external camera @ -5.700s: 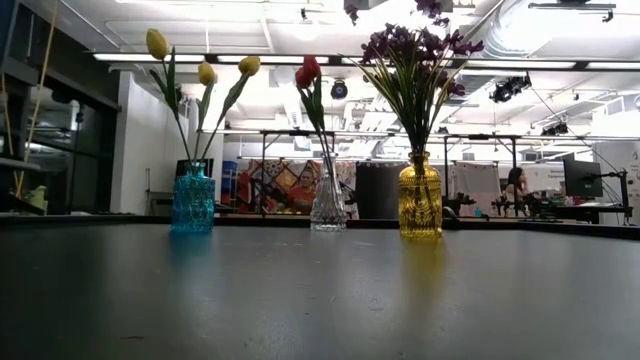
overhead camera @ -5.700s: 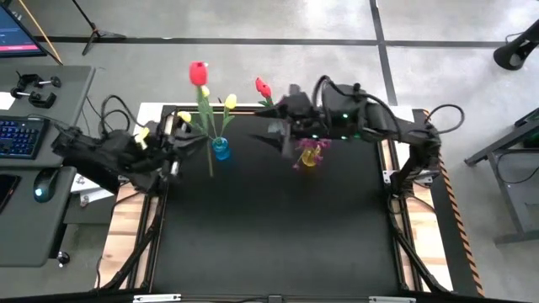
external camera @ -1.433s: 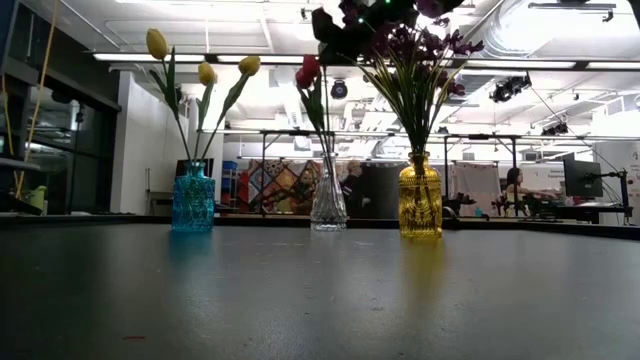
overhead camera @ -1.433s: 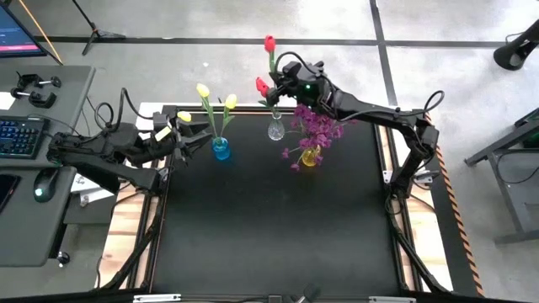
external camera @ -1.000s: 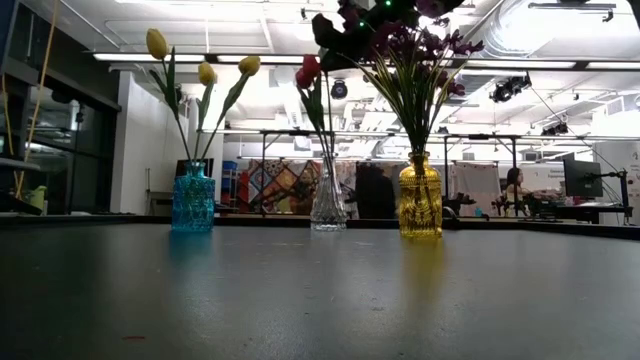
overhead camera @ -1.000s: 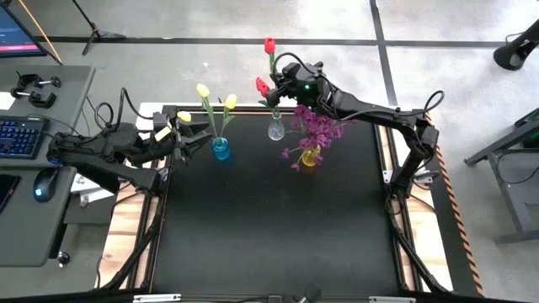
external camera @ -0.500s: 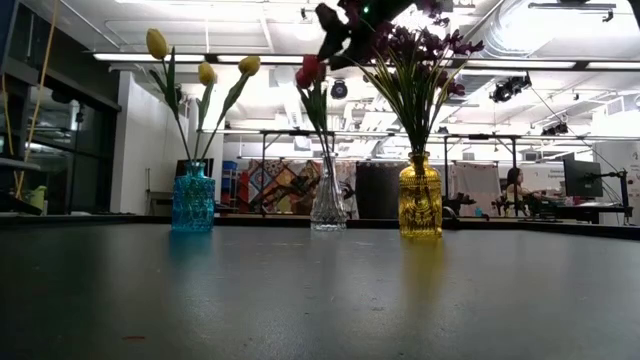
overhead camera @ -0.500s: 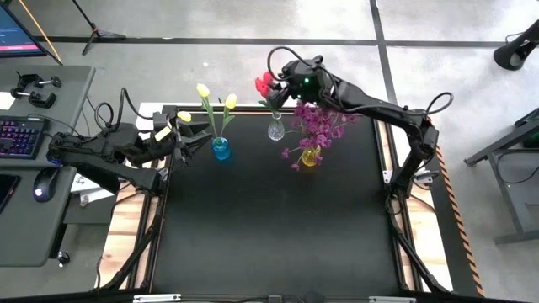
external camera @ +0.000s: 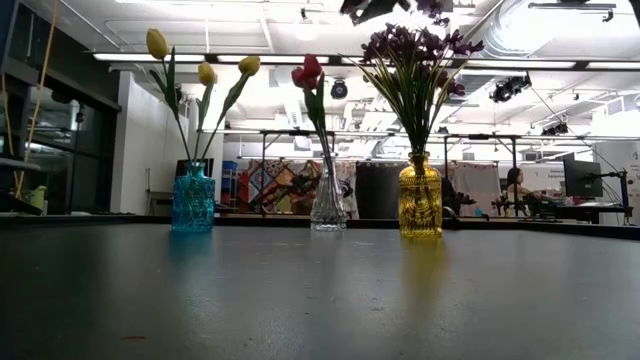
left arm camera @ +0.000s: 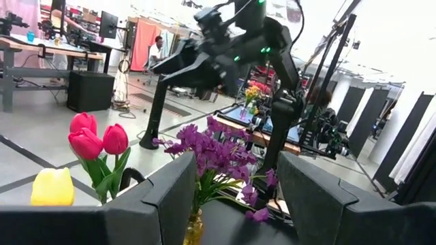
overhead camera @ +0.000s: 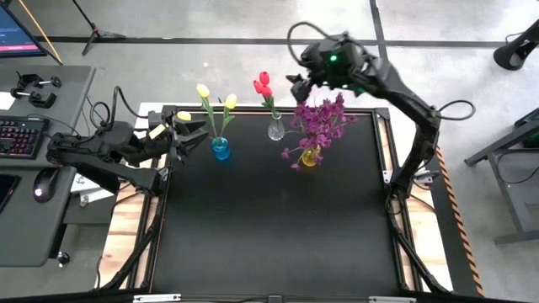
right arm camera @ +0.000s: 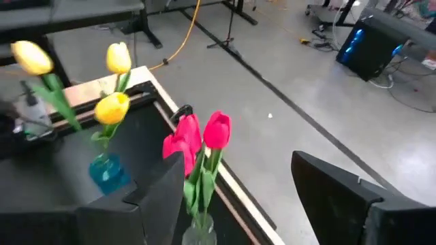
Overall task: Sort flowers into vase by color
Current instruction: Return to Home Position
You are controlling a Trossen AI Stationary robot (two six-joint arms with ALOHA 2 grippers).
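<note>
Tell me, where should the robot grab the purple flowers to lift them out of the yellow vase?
I'd pinch the green stems just above the yellow vase neck, coming in level from the side. There the stems stand upright and bunched together; higher up the purple flowers fan out wide and bushy.

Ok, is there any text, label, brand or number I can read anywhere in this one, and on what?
No text can be read.
Blue vase, clear vase, yellow vase: no label or print shows.
Monitor beside the table: screen lit, content too small to read.
Keyboard: key legends too small to read.
Coloured panels in the room behind: blurred, no legible words.
</note>
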